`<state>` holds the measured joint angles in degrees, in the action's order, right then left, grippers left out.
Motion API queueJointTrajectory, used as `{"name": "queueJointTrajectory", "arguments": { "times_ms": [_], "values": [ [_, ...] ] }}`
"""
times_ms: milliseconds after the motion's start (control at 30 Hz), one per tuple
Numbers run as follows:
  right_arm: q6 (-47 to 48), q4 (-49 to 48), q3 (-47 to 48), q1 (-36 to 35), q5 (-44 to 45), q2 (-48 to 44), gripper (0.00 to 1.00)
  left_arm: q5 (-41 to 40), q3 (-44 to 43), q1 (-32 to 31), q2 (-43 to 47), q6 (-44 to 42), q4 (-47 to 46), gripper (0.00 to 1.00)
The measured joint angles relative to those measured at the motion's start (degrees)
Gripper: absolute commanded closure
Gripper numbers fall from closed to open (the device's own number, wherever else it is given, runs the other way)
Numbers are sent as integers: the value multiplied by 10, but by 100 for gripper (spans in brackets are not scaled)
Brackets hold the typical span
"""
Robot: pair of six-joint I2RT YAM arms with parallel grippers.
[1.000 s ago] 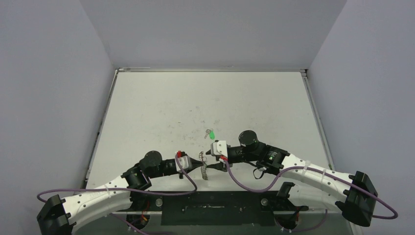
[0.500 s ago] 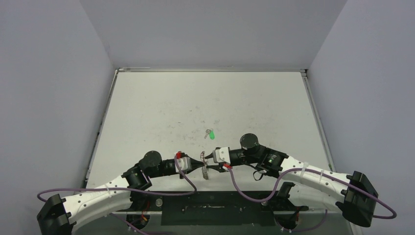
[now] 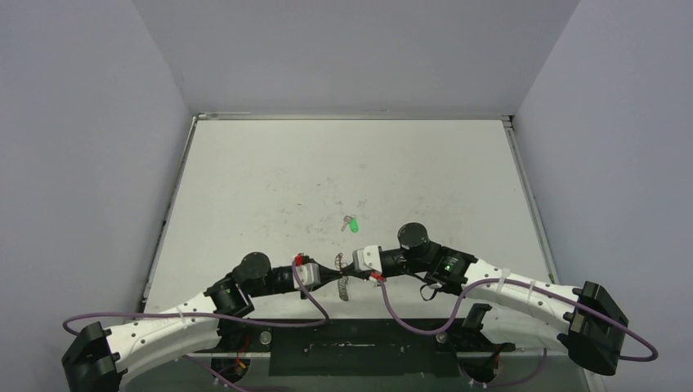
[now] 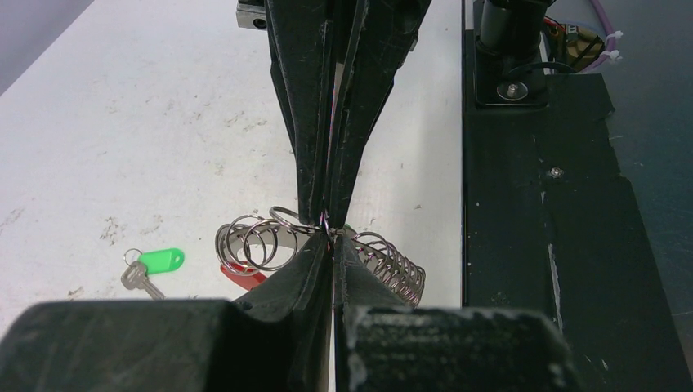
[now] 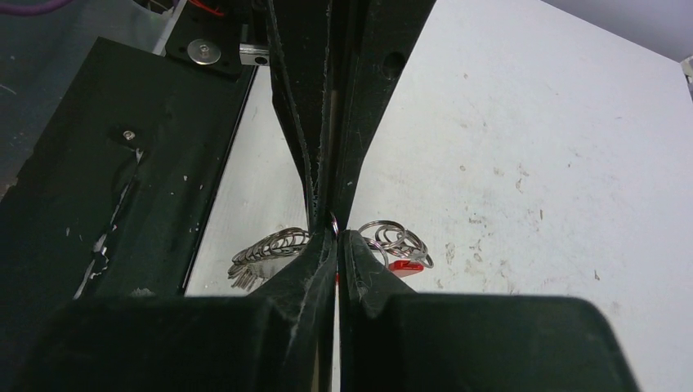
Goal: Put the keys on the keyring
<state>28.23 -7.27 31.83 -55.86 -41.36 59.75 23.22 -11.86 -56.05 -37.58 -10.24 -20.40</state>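
Keys (image 4: 136, 277) with a green tag (image 4: 162, 260) lie on the table (image 4: 122, 122), visible from my left wrist, not my right, while left gripper (image 4: 333, 247) and right gripper (image 5: 337, 238) both clamp the coiled silver keyring (image 4: 255, 242).

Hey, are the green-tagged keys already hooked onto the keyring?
No, the keys lie loose on the table, clear of the keyring.

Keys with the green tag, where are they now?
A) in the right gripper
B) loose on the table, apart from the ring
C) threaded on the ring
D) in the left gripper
B: the keys lie on the table, apart from the keyring, which the left gripper and right gripper both pinch shut.
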Motion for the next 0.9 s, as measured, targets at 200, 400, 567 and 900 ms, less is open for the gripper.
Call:
{"name": "queueJointTrajectory", "arguments": {
  "times_ms": [200, 400, 567, 900],
  "values": [
    [0, 5, 0, 0, 0, 0, 100, 0, 0, 0, 0, -1, 0, 92],
    [-7, 77, 25, -1, 26, 3, 100, -18, 1, -1, 11, 2, 0, 67],
    [-26, 190, 105, -1, 63, 37, 100, -53, 2, -1, 39, 7, 6, 65],
    [-80, 352, 230, -1, 142, 113, 100, -87, 8, -1, 45, 17, 3, 71]
  ]
}}
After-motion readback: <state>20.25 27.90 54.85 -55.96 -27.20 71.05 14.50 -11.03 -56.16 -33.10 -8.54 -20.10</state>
